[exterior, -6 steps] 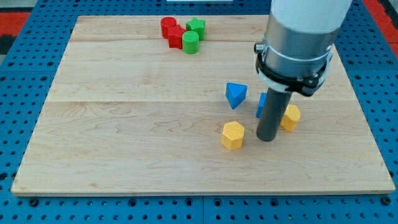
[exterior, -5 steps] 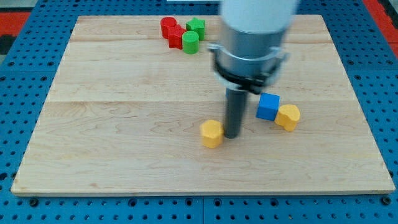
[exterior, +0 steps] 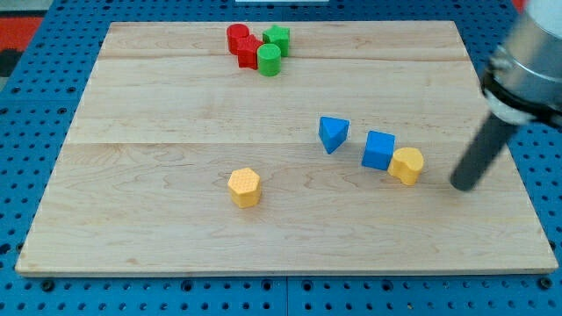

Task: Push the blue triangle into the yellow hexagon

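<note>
Triangle (exterior: 332,134) sits up-right of hexagon (exterior: 244,187), well apart; my tip (exterior: 462,185) far right (past cube (exterior: 378,150)).

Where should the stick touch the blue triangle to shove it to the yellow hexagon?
Probably on the blue triangle's upper-right side, coming from the view's right. The yellow hexagon lies down-left of it, so pushing that way should send it there. My tip is far right.

robot lab bench setup

wooden board (exterior: 176,132) sits on a blue perforated pegboard base (exterior: 35,79), with small coloured test blocks scattered on it and an industrial arm's dark rod (exterior: 481,154) at right. looks like a lab, not a home.
</note>
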Robot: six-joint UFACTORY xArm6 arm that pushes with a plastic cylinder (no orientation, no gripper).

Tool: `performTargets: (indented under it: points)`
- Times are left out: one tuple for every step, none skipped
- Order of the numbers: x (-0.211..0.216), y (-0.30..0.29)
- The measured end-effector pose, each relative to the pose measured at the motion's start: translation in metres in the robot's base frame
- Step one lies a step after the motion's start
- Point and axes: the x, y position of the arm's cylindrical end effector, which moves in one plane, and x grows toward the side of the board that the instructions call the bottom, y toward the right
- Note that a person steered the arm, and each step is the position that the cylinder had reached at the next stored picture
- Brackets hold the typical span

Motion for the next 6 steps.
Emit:
performTargets:
  points:
    - [-0.042, -0.066]
    - [-0.073, -0.145]
    - [-0.069, -0.164]
    - [-0.067, -0.161]
    - [-0.108, -0.188]
    - [-0.108, -0.244]
